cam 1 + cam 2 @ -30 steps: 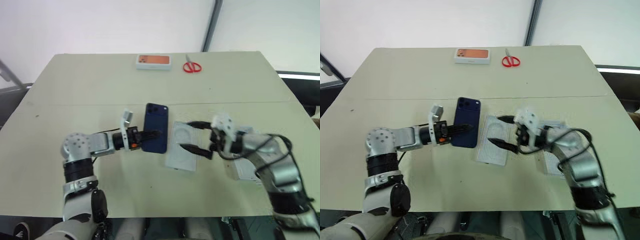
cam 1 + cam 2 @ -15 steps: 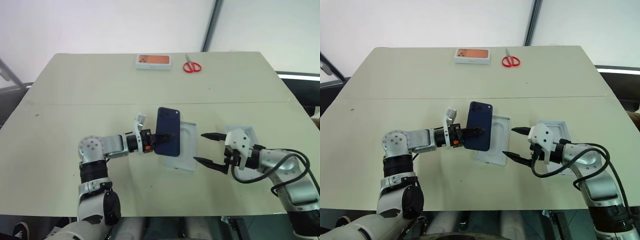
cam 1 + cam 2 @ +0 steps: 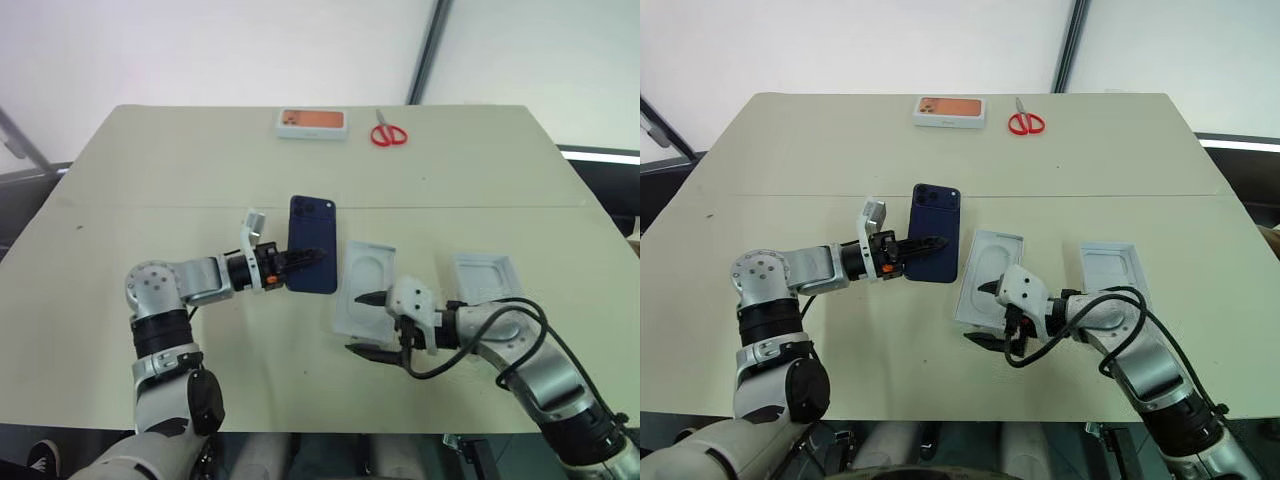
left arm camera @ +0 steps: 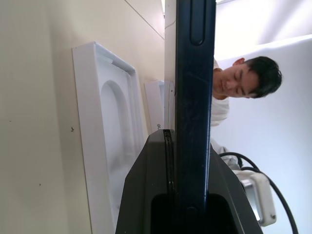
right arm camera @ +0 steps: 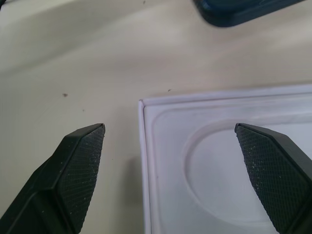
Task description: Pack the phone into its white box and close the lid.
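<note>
Two fingers (image 3: 305, 257) (left) clamp the phone (image 3: 312, 258); right fingers (image 5: 80, 168) spread wide.

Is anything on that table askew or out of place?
Slightly. The white box half with the oval recess lies a bit crooked on the table. The phone is off the table, clamped in the left gripper.

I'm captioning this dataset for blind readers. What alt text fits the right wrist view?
The right hand is open, its two black fingertips straddling the near corner of an open white box half with an oval recess, lying on a beige table. A corner of the dark blue phone shows beyond it.
</note>
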